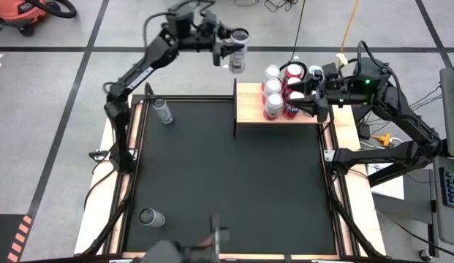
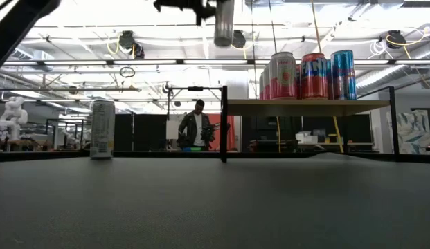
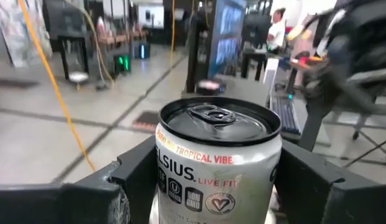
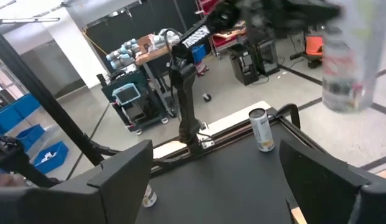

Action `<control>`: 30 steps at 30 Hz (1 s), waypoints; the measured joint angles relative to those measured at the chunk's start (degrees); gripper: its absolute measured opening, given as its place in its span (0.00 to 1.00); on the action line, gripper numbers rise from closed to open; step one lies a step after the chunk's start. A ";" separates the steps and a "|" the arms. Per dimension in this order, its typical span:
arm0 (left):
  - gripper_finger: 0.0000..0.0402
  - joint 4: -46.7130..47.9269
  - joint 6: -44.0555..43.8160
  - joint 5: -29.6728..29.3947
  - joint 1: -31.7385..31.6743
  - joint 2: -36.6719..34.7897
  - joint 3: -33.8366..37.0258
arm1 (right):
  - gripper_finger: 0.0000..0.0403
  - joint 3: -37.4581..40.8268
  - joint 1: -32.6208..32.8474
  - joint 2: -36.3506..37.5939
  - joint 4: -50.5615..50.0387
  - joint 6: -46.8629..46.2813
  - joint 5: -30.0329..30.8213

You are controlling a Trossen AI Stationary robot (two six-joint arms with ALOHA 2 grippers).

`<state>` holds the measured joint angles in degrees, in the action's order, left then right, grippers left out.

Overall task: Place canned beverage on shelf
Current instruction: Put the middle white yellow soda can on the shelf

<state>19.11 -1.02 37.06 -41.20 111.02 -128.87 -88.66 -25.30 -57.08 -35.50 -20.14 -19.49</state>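
Note:
A silver Celsius can (image 3: 214, 168) hangs high over the table's far edge, left of the shelf, with my left gripper (image 1: 231, 50) shut on it. The shelf (image 1: 250, 109) is a light-wood board on a black frame at the far right of the black mat. Several red, white and blue cans (image 2: 301, 75) stand upright on its right half. My right gripper (image 1: 312, 95) is level at the shelf's right end, with its fingers above those cans. It is open, with nothing between its fingers (image 4: 127, 174). My left gripper pinches the can's side wall (image 3: 165, 186), a little below the top rim, between its two fingers. The fingers (image 3: 133, 177) come at it level, one on each side. The can stands upright, top up, lifted clear of table and shelf.
One silver can (image 1: 162, 111) stands upright at the mat's far left. Another can (image 1: 151, 217) sits near the front left corner. A small device (image 1: 216, 237) is at the front edge. Wooden strips line the table's sides. A person (image 2: 195, 126) stands in the room behind.

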 joint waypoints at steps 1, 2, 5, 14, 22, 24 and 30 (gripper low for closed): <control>0.65 -0.51 -0.11 0.35 -0.21 0.89 0.47 | 0.82 0.00 0.00 -0.02 -0.26 -0.19 0.02; 0.65 -1.88 -0.39 0.50 -0.32 1.75 1.09 | 0.82 0.00 0.00 -0.02 -0.57 -0.20 0.02; 0.65 -8.26 -3.94 0.88 -0.30 4.21 2.82 | 0.82 0.02 0.01 -0.07 -1.03 -0.22 0.04; 0.65 -15.86 -9.03 2.91 1.54 9.61 2.98 | 0.82 0.02 0.02 0.21 -1.39 0.00 -0.04; 0.65 -12.13 -10.58 6.83 -0.21 8.23 2.98 | 0.82 0.02 0.02 1.58 -5.30 2.70 -0.22; 0.65 -12.17 -10.76 8.43 -0.98 6.08 2.98 | 0.82 0.02 0.02 2.12 -6.48 2.94 -0.24; 0.65 -4.44 -7.80 9.05 -2.02 -2.30 2.87 | 0.82 0.02 0.02 2.86 -6.76 3.90 -0.12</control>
<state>14.67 -8.82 46.11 -43.22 108.71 -125.99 -88.64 -25.28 -54.22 -42.26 -16.23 -19.61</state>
